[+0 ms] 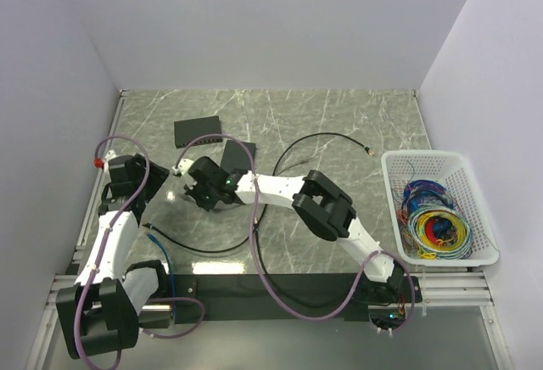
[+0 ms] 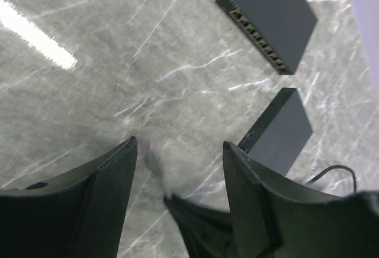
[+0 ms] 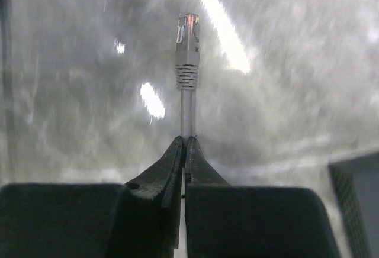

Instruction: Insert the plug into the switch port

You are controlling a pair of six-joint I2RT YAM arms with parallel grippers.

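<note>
Left arm (image 1: 114, 232): lower left of overhead view, reaching up-frame. Left tool (image 2: 179, 143): jaws spread wide, nothing between. Right arm (image 1: 327, 207): stretched from lower right across to centre-left, elbow bent. Right tool (image 3: 185, 139): jaws pressed together, pinching grey cable (image 3: 188, 113).

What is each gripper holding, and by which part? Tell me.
The right gripper holds the cable just behind the plug, jaws shut on it. The left gripper holds nothing, jaws open.

Grey marbled counter (image 1: 339, 124), white plastic basket (image 1: 424, 154) at its edge to my right, tangle of coloured wires (image 1: 434, 230) inside, thin blue cable (image 1: 155, 238) at near left, pale walls (image 1: 254, 22) around.
</note>
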